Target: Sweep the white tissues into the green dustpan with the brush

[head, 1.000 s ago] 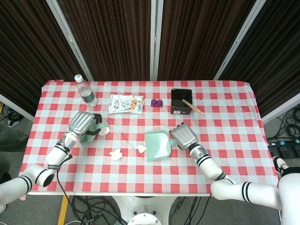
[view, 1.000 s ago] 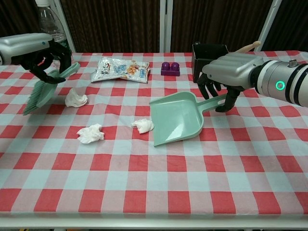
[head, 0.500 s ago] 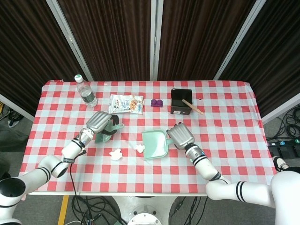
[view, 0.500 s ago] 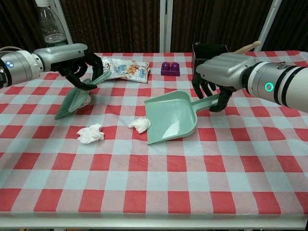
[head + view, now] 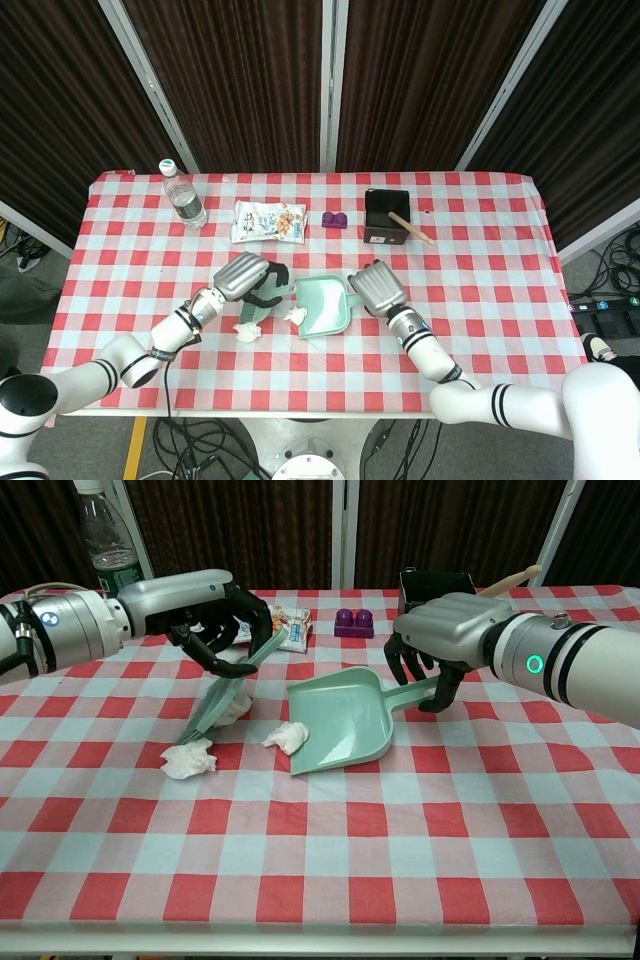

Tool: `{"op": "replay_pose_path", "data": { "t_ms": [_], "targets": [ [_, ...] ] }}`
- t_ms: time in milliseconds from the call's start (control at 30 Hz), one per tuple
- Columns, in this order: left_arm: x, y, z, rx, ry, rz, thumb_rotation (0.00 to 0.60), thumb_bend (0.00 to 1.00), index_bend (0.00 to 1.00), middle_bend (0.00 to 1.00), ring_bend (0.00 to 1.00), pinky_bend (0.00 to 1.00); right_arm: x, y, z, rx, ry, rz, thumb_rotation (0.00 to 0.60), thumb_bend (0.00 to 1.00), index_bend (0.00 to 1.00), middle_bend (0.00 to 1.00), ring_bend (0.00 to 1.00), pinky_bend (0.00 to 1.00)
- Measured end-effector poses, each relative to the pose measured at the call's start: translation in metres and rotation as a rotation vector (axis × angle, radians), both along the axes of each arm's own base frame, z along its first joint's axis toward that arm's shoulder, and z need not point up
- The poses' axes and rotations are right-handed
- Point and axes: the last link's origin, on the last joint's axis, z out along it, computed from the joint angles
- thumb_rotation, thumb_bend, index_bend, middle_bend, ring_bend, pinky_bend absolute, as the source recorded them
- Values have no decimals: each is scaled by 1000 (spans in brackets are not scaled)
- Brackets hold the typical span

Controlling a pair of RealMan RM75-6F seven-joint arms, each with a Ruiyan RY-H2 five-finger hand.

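Chest view first, nearest the camera: one crumpled tissue [image 5: 188, 758] lies just below the brush [image 5: 222, 695] bristles, and a second tissue [image 5: 290, 738] sits right at the lip of the dustpan [image 5: 340, 723], touching or all but touching it. A third wad [image 5: 236, 706] hides partly behind the bristles. My read: all three are featherlight and soft, so they should roll or skid at a light flick, and could as easily snag in the bristles or puff away as slide into the pan. They want pushing, not gripping.

A step back, the left hand [image 5: 215, 615] has its fingers wrapped round the brush handle, bristles angled down toward the cloth just under the fingertips. The brush looks like stiff, light plastic, best held on the handle as it is now.

Over on the other side, the right hand [image 5: 440, 640] has its fingers curled round the dustpan handle, the pan tilted with its mouth towards the tissues. It too seems rigid and light; holding the lip down on the table [image 5: 320, 860] is what I'd judge matters.

Beyond the fingers: a snack bag [image 5: 285, 623], purple block [image 5: 351, 622], black box [image 5: 435, 590], and a bottle [image 5: 100, 550] far off left.
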Motion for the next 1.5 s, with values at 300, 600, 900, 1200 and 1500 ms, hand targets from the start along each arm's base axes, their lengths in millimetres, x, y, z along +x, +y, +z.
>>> {"op": "replay_pose_path", "data": {
  "t_ms": [300,600,900,1200,1500],
  "targets": [
    [-3,-7,29,41,-48,18,600,472,554,541,736,919,3,-5,-9,26,-14,24,600,562,680,577,418,392],
    [-32,-42,63,115,-48,141,600,484,555,541,736,919,-3,-10,-1,46,-8,52,600,563,681,582,417,387],
    [-34,-83,45,121,-21,244,600,481,555,541,736,919,-6,-11,0,66,-4,66,600,562,681,583,417,386],
    [-6,-89,4,165,-23,255,600,478,554,541,736,920,-7,-9,3,63,-2,69,600,563,683,583,417,386],
    [16,-66,-15,228,-58,255,600,483,554,541,728,919,-6,-9,2,57,-21,50,600,563,683,584,417,385]
  ]
}}
